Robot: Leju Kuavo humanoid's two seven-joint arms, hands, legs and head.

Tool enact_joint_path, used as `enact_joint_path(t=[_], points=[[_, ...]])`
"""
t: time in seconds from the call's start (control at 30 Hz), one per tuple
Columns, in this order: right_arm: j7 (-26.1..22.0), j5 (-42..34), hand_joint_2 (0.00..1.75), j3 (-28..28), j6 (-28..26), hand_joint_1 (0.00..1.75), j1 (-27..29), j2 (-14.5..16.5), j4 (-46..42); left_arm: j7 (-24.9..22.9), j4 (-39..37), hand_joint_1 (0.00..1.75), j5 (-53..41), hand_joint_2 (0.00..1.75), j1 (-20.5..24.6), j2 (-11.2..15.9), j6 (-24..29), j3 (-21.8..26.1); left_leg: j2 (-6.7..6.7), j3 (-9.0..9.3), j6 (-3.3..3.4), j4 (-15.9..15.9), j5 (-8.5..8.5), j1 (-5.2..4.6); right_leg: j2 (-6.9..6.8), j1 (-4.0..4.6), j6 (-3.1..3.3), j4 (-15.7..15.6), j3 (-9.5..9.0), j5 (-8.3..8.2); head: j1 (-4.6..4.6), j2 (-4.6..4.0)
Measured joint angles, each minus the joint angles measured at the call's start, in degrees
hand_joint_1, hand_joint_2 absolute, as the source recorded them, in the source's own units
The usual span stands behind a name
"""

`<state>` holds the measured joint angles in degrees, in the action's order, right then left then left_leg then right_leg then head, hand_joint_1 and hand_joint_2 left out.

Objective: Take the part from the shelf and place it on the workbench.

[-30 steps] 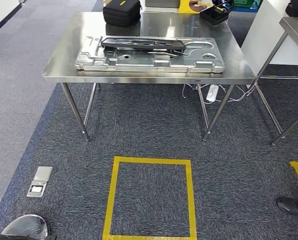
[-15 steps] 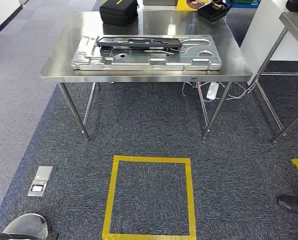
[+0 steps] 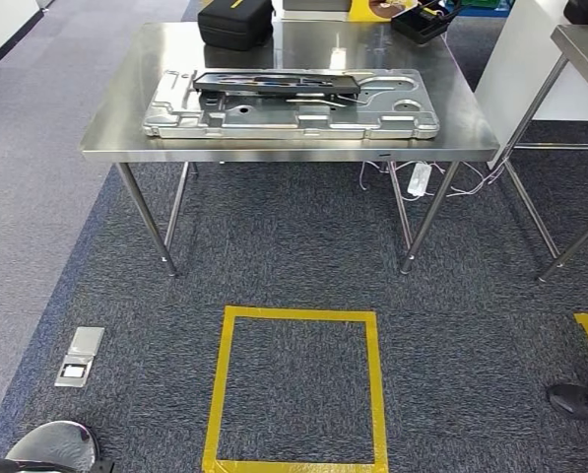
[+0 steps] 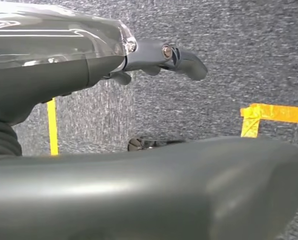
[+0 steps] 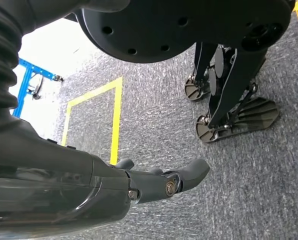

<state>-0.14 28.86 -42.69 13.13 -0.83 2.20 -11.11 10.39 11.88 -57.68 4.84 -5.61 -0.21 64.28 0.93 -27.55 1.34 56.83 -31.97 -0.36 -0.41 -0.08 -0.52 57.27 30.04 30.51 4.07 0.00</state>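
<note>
Part (image 3: 291, 102) lay along the workbench's (image 3: 119, 113) front edge, seemingly delivered; left hand (image 4: 158, 55) and right hand (image 5: 162, 182) hung empty, fingers extended.

Black case (image 3: 235, 20) at far edge of surface (image 3: 112, 118): top cut by frame. Dark tray (image 3: 423, 20) likewise cut at top. Second surface (image 3: 582, 44) cut at right edge. Dark shoe (image 3: 579, 404) cut at right edge, wearer out of frame. Left hand (image 4: 166, 55): fingers visible beyond own cover, extended. Right hand (image 5: 166, 182): same, fingers visible, extended.
</note>
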Motion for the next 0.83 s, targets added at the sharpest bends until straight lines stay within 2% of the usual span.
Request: enact_joint_path(t=[0.2, 0.23, 0.33, 0.37, 0.83], points=[[-0.01, -3.65, 1.75, 4.22, -1.62, 0.00, 0.99, -0.09, -0.96, -1.32, 0.50, 0.00, 7.41, 1.75, -1.62, 0.55, 0.04, -7.26, 0.00, -0.05, 0.00, 0.00, 0.00, 0.01, 0.00, -0.02, 0.01, 0.00, 0.05, 0.00, 0.00, 0.00], [0.00, -4.28, 1.31, 5.04, -1.91, 0.00, 1.16, -0.12, -1.15, -1.53, 0.67, 0.00, 8.70, 1.75, -1.89, 0.68, 0.04, -8.58, 0.00, -0.05, 0.00, 0.00, 0.00, 0.01, 0.00, -0.02, 0.01, 0.00, 0.05, 0.00, 0.00, 0.00], [0.00, -6.15, 0.00, 7.58, -2.74, 0.00, 1.74, -0.22, -1.82, -2.18, 1.25, 0.00, 12.47, 0.44, -2.74, 1.08, 0.05, -12.60, 0.00, -0.06, 0.00, 0.00, 0.00, 0.02, 0.00, -0.01, 0.01, 0.00, 0.06, 0.00, 0.00, 0.00], [0.00, -6.77, 0.00, 8.44, -3.03, 0.00, 1.91, -0.26, -2.02, -2.42, 1.45, 0.00, 13.72, 0.00, -3.03, 1.20, 0.06, -13.96, 0.00, -0.06, 0.00, 0.00, 0.00, 0.02, 0.00, -0.01, 0.01, 0.00, 0.06, 0.00, 0.00, 0.00], [0.01, -15.27, 0.00, 20.83, -6.85, 0.00, 4.48, -0.74, -5.33, -5.45, 4.19, 0.00, 30.72, 0.00, -6.81, 2.61, 0.19, -32.45, 0.00, -0.08, 0.00, 0.00, 0.00, 0.01, 0.00, -0.02, 0.01, 0.00, 0.07, 0.00, 0.00, 0.00]])
